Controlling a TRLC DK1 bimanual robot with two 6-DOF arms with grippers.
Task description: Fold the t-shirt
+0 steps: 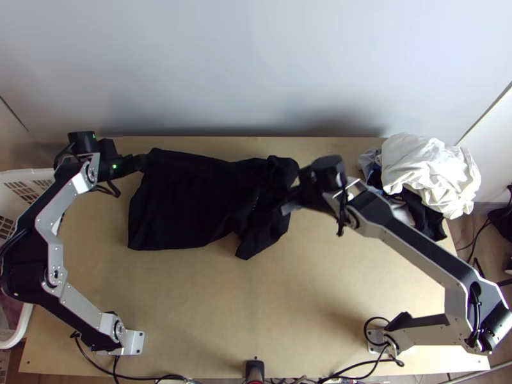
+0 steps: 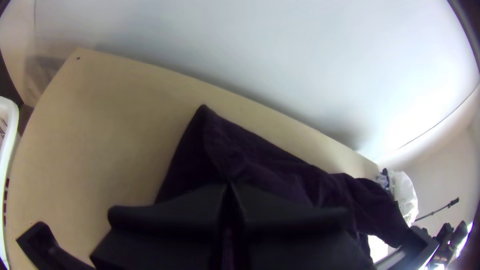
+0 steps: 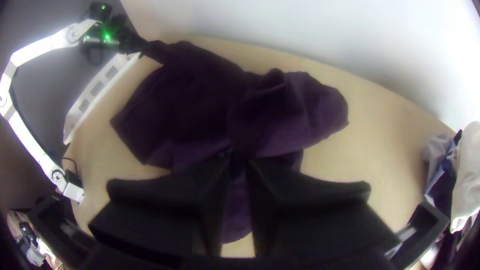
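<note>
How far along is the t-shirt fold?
Probably early. Done: the t-shirt's left part lies fairly flat. In hand: its far left corner, pinched by the left gripper; the right gripper is at the bunched right part. To do: likely straighten that part, then fold; no neat fold is visible.

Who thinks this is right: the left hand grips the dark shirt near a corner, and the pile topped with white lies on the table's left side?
The side is wrong: the top view shows the pile on the right of the table. The left hand does grip the dark shirt near a corner.
</note>
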